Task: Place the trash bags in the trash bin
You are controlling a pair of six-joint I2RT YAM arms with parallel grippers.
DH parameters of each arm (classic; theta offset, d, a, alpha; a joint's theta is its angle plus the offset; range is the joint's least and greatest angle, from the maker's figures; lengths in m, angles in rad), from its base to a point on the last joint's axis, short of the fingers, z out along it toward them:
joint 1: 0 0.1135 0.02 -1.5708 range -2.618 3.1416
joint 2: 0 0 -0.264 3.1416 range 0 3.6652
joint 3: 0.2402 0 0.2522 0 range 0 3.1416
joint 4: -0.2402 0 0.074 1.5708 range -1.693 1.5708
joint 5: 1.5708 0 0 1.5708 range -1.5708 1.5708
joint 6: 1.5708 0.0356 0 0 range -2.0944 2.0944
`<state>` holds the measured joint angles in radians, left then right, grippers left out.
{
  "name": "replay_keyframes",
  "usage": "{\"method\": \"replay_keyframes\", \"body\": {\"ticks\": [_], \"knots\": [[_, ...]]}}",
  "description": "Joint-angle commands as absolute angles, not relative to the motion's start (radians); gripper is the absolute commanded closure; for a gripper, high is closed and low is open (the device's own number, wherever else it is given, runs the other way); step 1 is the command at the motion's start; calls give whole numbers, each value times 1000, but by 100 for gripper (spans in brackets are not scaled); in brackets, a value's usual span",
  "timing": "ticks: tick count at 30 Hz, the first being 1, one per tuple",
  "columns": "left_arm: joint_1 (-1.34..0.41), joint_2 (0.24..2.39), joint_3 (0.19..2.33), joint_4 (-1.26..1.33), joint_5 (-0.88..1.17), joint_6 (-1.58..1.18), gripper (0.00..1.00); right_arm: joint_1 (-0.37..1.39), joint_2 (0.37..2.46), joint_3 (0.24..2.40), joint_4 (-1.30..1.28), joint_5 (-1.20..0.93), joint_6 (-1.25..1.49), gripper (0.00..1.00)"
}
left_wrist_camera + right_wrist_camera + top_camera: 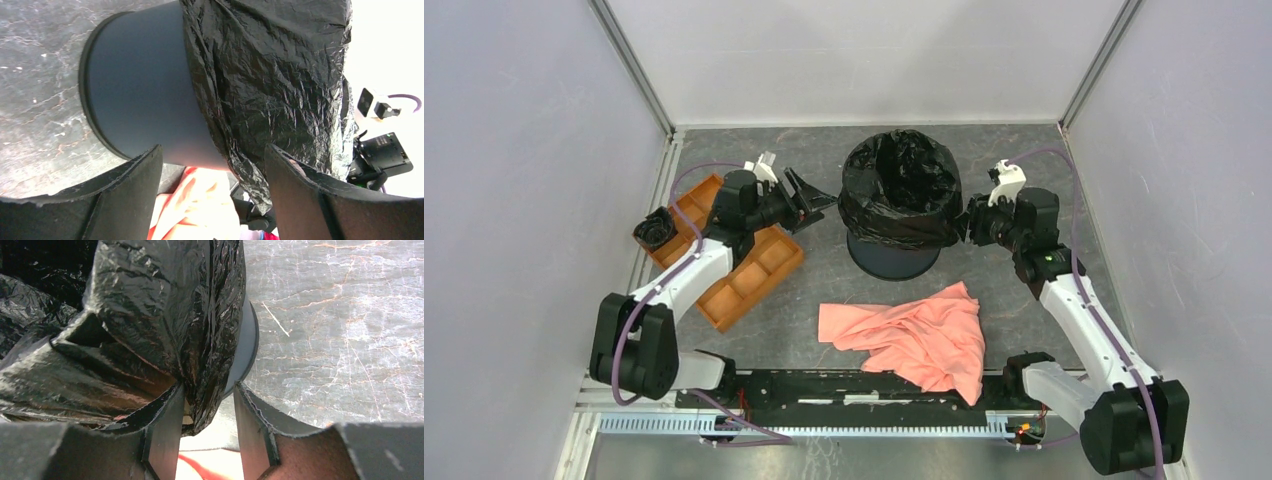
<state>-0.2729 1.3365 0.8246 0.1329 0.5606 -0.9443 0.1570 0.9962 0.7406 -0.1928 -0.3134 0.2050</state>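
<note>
Trash bag (899, 190), glossy wrinkled black film, draped over navy trash bin (894, 262)

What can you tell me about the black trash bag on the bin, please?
The trash bag is thin, glossy black film, heavily wrinkled. It lines the upright navy trash bin, its mouth open and folded over the rim, hanging roughly halfway down the outer wall. On its right side a loose fold sits between the right gripper's jaws, which are not yet clamped on it.
</note>
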Motion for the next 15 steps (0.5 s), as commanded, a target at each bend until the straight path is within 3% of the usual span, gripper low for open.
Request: {"method": "replay_keyframes", "body": {"ticks": [1,3,15], "knots": [[-310,1368,806,328,587,-1058,19,159,1015,729,-70,-334,230,53],[-343,1395,820,333,578,-1053,22,159,1022,713,-50,-341,240,53],[-410,1520,782,368,505,-1015,66,159,1033,626,124,-384,365,53]]}}
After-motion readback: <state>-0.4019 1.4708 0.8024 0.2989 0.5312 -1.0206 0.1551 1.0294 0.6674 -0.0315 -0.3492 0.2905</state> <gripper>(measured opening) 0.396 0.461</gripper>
